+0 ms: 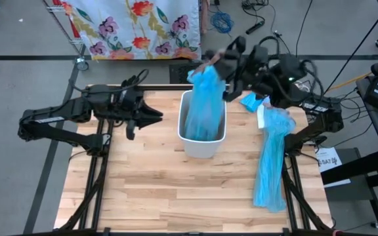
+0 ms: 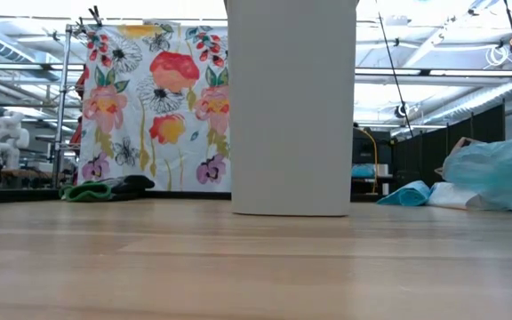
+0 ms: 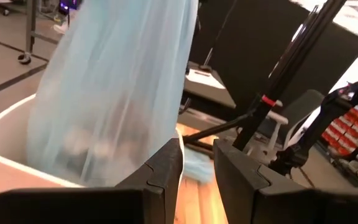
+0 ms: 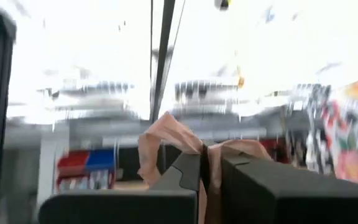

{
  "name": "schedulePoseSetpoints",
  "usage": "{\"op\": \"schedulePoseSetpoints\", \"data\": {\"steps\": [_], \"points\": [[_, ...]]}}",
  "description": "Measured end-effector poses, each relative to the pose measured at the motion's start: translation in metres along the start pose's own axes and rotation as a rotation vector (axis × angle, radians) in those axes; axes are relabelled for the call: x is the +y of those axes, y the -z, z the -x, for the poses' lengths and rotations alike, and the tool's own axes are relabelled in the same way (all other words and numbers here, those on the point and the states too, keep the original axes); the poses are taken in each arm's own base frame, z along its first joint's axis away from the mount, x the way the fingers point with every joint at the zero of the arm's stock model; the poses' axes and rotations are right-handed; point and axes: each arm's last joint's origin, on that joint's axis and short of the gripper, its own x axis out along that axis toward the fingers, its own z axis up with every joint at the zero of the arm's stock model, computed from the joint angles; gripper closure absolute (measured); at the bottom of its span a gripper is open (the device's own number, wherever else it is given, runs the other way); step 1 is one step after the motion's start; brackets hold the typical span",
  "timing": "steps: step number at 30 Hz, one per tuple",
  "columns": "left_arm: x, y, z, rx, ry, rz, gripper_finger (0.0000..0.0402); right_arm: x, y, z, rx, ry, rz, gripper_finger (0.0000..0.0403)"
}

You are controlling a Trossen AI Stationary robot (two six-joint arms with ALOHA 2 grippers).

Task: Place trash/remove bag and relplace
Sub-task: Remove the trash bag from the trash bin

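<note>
Above the bin (image 1: 202,141), right gripper (image 1: 216,63) is clamped on the bag's (image 1: 205,98) pinkish tie, hoisting it to clear the rim. Trash (image 3: 86,146) sits as pale wads low in the bag. Left gripper (image 1: 155,117) waits beside the bin, fingers partly apart, empty. Count: one bin, one lifted bag, two more blue bundles (image 1: 271,157) on the right.

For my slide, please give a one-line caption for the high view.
Right gripper lifts the blue bag out of the white bin while the left gripper waits beside it.
</note>
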Motion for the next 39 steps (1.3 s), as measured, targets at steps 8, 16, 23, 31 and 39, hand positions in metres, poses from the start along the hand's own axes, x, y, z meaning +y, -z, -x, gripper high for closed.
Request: {"op": "schedulePoseSetpoints", "data": {"steps": [8,16,23,31,39], "points": [[0.001,0.006,0.007,0.069,-0.026,-0.024,0.0304,-0.013,-0.026,-0.002,-0.171,0.082,0.034,0.0403],[0.005,0.017,0.008,0.17,-0.078,-0.024,0.0304,-0.01,-0.074,-0.008,-0.306,0.091,0.127,0.0403],[0.007,0.017,0.009,0.171,-0.127,-0.03,0.0304,-0.007,-0.124,0.003,-0.454,0.108,0.195,0.0403],[0.015,0.014,0.01,0.149,-0.187,-0.022,0.0304,-0.008,-0.171,0.032,-0.645,0.079,0.296,0.0403],[0.021,0.011,0.009,0.121,-0.221,0.006,0.0304,-0.03,-0.163,0.034,-0.356,0.209,0.368,0.0403]]}}
